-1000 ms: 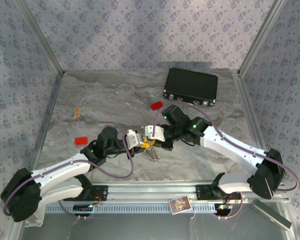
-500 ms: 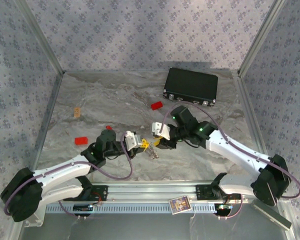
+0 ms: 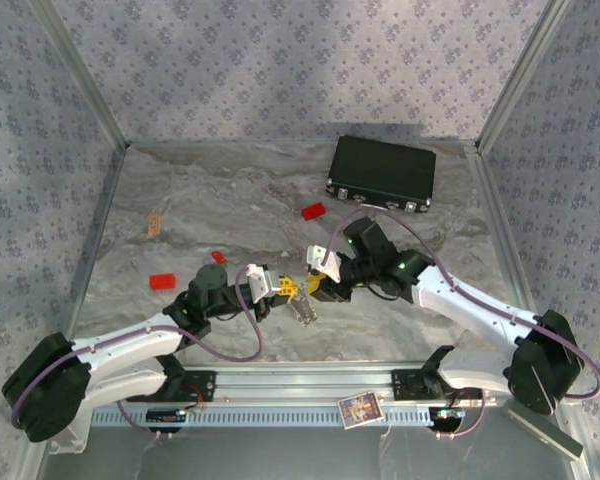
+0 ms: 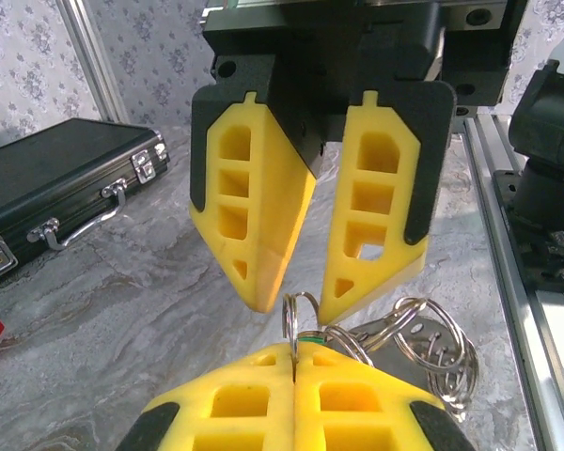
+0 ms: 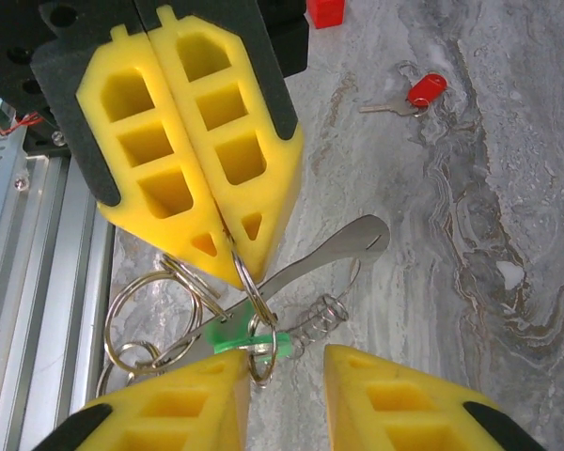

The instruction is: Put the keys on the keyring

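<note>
My left gripper point(image 4: 294, 353) is shut on a thin silvery keyring point(image 4: 300, 318), which stands up out of its closed fingertips. My right gripper point(image 5: 285, 361) faces it with its jaws open on either side of the ring's free end. The green key point(image 5: 250, 342) hangs at that end of the keyring point(image 5: 256, 305), touching my right gripper's left finger; whether the ring passes through its head I cannot tell. The red key point(image 5: 423, 91) lies loose on the table, also seen left of the grippers point(image 3: 218, 257). From above, the two grippers meet tip to tip, left point(image 3: 285, 288) and right point(image 3: 314, 284).
A bunch of other rings point(image 4: 425, 346) and a flat metal strip point(image 5: 331, 252) hang under the grippers. A black case point(image 3: 382, 172) lies at the back right. Two red blocks point(image 3: 162, 281) point(image 3: 313, 211) and a small tan piece point(image 3: 154, 223) lie on the marble table point(image 3: 210, 200).
My right gripper has opened and drawn slightly back to the right. My left gripper has closed fully on the ring and shifted a little to the left.
</note>
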Controlling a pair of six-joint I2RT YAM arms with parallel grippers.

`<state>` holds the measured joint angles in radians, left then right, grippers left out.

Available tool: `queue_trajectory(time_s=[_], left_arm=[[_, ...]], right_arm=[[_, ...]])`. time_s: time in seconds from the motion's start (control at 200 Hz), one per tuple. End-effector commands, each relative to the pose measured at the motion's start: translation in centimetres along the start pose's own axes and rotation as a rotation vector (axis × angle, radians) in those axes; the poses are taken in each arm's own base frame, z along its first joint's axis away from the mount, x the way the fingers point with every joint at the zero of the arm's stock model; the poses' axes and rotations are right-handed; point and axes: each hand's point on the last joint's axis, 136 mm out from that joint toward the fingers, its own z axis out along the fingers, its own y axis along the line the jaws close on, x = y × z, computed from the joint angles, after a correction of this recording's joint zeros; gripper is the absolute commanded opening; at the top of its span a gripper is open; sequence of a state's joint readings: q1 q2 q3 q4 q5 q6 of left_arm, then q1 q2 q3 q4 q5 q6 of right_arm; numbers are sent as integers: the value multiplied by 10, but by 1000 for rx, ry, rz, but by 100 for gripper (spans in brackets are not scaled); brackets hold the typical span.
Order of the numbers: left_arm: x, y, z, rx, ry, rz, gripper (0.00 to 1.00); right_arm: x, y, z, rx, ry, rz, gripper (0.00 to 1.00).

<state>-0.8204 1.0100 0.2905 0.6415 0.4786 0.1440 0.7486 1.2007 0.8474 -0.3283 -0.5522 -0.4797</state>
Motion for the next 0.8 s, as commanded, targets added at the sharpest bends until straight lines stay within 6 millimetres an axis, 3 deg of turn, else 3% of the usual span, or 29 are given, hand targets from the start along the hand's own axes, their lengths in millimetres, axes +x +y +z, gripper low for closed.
queue_trajectory(time_s=[0.0, 0.205, 0.375, 0.455, 0.649, 0.794], left_arm=[[-18, -3, -1, 18, -71, 23, 0], [-27, -3, -3, 15, -111, 31, 0], [-34, -4, 0, 37, -124, 36, 0], [-32, -4, 1, 35, -115, 35, 0], [-21, -3, 2, 31, -76, 31, 0], [-17, -3, 4, 34, -68, 29, 0]], right_arm=[[-4, 2, 3, -20, -16, 16, 22], [4, -2, 5, 1, 24, 29, 9], [4, 0, 15, -41, 49, 25, 7], [-1, 0, 15, -51, 37, 20, 10], [-3, -1, 3, -19, -3, 11, 31], [-5, 4, -1, -26, -37, -2, 33]])
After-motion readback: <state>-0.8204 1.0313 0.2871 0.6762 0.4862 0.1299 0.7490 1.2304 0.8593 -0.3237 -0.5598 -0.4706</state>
